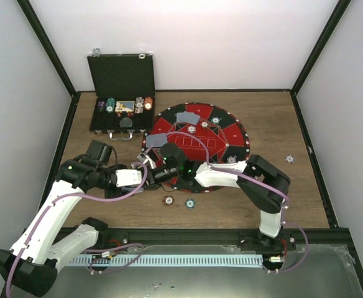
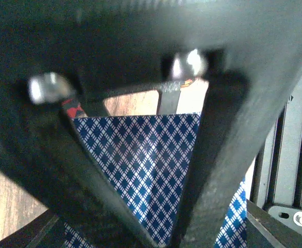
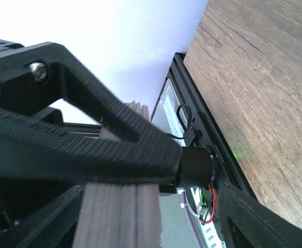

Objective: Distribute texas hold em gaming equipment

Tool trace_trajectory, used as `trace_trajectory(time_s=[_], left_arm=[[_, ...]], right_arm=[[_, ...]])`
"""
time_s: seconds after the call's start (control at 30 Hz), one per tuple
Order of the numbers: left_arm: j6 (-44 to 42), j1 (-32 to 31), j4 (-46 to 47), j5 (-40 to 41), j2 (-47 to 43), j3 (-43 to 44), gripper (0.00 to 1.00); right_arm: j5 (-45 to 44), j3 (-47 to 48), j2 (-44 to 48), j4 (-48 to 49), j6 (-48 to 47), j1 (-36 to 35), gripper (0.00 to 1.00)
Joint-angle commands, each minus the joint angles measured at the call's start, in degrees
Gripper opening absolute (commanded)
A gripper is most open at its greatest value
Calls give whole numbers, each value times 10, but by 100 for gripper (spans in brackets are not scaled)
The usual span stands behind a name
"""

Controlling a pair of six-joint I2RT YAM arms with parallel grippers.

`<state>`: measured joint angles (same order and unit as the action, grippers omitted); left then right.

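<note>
Our left arm (image 1: 45,223) rises from its base, folds at the elbow and reaches to the right, with the left gripper (image 1: 142,169) pinched tight on playing cards (image 2: 140,165). Our right arm (image 1: 265,186) bends sharply at its elbow and stretches low to the left. The right gripper (image 1: 159,170) meets the left one nose to nose, its 2 fingers (image 3: 115,139) standing apart.

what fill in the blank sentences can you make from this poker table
1. The black case at the table's back left stands ___, with chips inside.
2. The playing cards gripped by the left tool have ___ diamond-patterned backs.
3. On bare wood in front of the round mat lie ___ chips: a brown-red chip and a teal chip.
Missing words: open; blue; two
</note>
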<state>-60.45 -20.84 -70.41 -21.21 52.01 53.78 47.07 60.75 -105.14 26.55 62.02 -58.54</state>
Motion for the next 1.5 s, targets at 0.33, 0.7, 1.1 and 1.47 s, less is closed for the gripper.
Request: trace_trajectory(time_s=[0.33, 0.7, 1.1, 1.47], left_arm=[[-6, -2, -6, -13, 10, 29, 8], [-4, -1, -4, -21, 16, 36, 8], [-7, -1, 8, -5, 4, 5, 8], [-9, -2, 12, -6, 6, 0, 8]], right_arm=[[35, -30, -23, 46, 20, 33, 65], [16, -78, 43, 16, 5, 52, 57], [22, -95, 99, 29, 17, 46, 59], [11, -111, 135, 19, 20, 45, 26]])
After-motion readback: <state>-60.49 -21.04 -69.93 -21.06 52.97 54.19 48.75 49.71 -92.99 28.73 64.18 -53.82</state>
